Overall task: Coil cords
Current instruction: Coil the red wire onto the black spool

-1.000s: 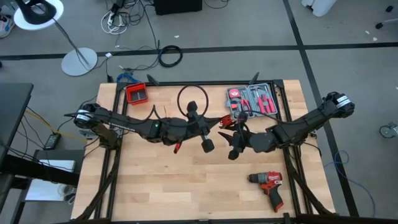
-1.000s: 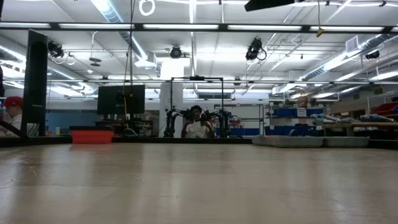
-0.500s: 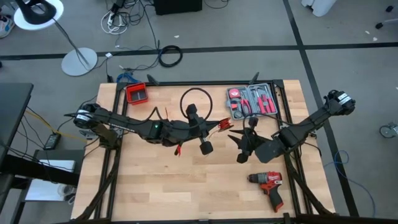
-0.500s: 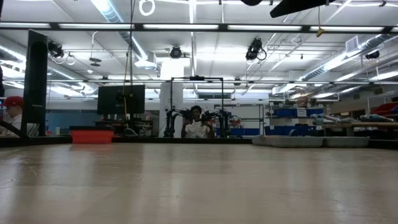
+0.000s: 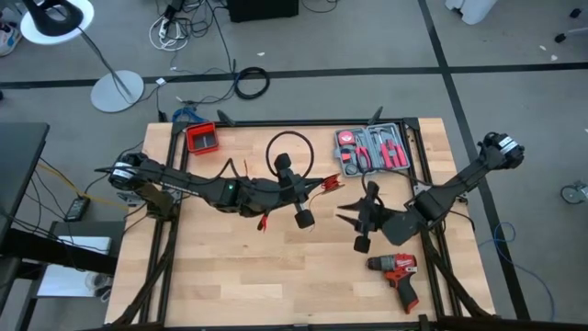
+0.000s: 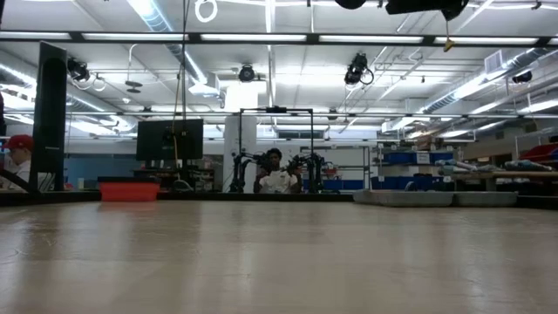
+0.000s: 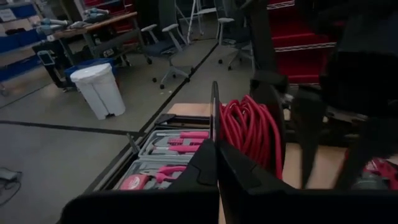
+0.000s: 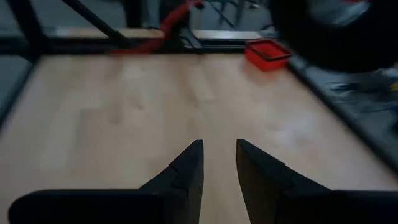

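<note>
Left gripper (image 5: 317,186) at mid-table, clamped on the cords (image 5: 323,183): fingers pressed together in the left wrist view, a red coil (image 7: 252,132) bunched just beyond them, red cord pinched between. Seen from above, a bundle of red cord at the gripper's tip, right of centre, near the tool case (image 5: 372,150); a loose end dangling near (image 5: 264,219). A black ring (image 5: 288,147) just far of the left arm, not part of the job. Right gripper (image 5: 350,213) right of the cords and apart from them, fingers a little apart with nothing between, only bare table (image 8: 124,106) ahead. Drill (image 5: 397,273) near-right, out of the way. Probably mid-coil, with a new loop yet to be made. To do it well: hold the left grip steady, bring the right in low to the free strand, take it close to the bundle, keep loops even, avoid tugging the cord loose.
</note>
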